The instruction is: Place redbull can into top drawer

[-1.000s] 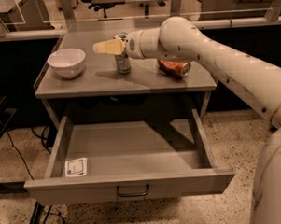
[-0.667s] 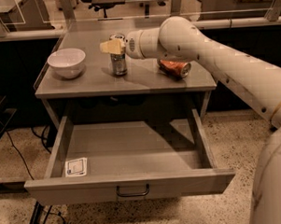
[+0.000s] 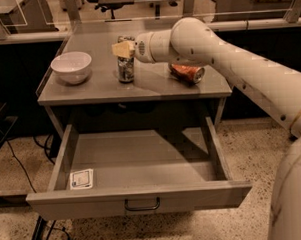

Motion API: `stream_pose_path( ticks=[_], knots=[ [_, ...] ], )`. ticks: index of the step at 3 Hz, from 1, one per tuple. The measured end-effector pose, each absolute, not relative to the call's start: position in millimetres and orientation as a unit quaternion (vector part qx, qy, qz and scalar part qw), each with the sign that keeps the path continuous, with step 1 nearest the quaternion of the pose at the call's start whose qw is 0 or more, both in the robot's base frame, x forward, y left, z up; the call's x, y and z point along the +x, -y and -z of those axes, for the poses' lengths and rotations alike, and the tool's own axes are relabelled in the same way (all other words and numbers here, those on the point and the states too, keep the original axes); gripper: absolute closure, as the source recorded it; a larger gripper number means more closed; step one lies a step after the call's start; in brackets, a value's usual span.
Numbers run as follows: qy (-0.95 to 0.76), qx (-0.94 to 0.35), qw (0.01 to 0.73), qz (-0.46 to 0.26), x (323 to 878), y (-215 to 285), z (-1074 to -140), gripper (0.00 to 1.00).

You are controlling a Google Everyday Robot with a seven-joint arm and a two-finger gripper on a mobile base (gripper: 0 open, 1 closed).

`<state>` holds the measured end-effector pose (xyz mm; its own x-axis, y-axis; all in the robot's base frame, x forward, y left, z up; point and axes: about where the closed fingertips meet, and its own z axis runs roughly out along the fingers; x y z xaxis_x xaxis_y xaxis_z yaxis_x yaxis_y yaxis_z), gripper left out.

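Observation:
The redbull can (image 3: 126,69) stands upright on the grey table top (image 3: 99,89), left of centre. My gripper (image 3: 123,49) reaches in from the right and is closed around the can's top; one yellowish finger (image 3: 121,49) shows in front of it. The can's base is at or just above the table surface. The top drawer (image 3: 142,165) is pulled fully open below the table, with a white sticker (image 3: 82,178) inside at the front left and a dark wire handle (image 3: 142,206) on its front.
A white bowl (image 3: 71,66) sits on the table to the left of the can. A crushed orange-red can (image 3: 187,72) lies to the right, under my arm (image 3: 238,63). Cables run on the speckled floor at the left.
The can has shifted slightly to the left on the table with the gripper at its top; the gripper's fingers have closed. The drawer, bowl and crushed can have not moved.

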<state>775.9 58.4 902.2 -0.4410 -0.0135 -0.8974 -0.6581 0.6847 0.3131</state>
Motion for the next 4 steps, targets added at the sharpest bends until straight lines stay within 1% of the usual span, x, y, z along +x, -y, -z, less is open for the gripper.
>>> stream_pose_path(
  ticks=[1,3,4],
  knots=[
    [-0.78,-0.215,0.48,-0.338,769,-62,-907,1.0],
    [-0.763,-0.225,0.501,-0.342,732,-57,-953,1.0],
    [-0.76,-0.226,0.512,-0.331,708,-48,-969,1.0]
  ],
)
